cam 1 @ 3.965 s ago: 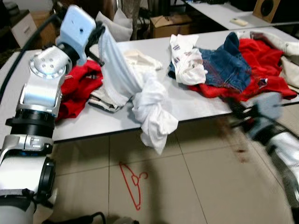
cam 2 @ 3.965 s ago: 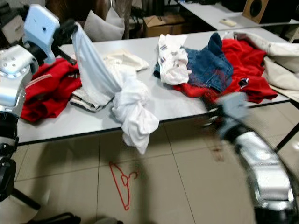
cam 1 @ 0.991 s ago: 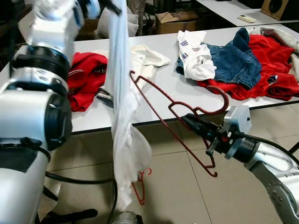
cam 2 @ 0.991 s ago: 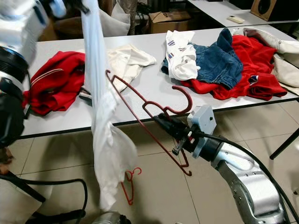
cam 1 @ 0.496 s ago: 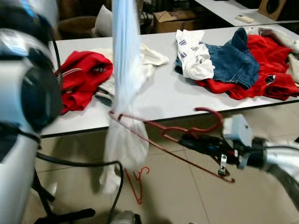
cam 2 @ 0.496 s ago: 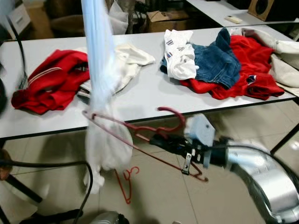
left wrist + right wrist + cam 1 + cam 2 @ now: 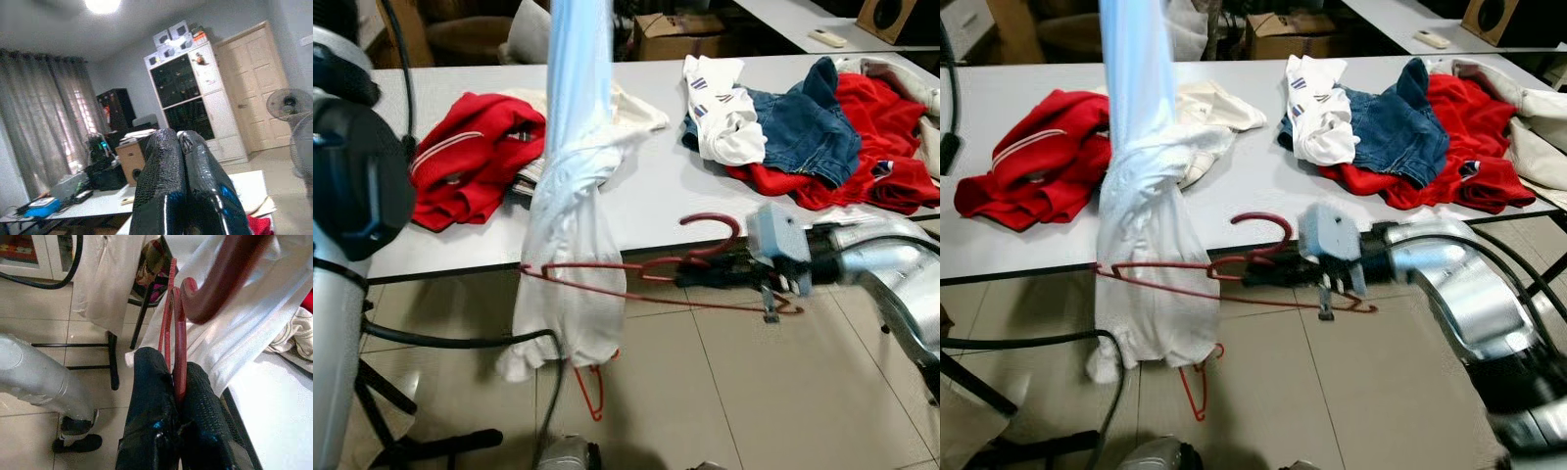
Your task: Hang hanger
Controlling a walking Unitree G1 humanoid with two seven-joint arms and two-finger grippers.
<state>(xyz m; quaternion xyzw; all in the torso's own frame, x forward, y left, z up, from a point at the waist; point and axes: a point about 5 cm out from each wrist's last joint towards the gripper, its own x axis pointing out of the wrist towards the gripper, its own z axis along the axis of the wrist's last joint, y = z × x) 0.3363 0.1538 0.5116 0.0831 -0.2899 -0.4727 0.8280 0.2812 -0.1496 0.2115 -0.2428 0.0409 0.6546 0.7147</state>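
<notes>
1 stiff, light red hanger pinched at its neck by right gripper; limp white garment clamped high by left gripper.

A long grey table carries heaps of clothes: a red top at the left, a cream garment beside it, and a white striped shirt against blue jeans lying on more red cloth. A second red hanger lies on the tiled floor. A cardboard box stands behind the table.
</notes>
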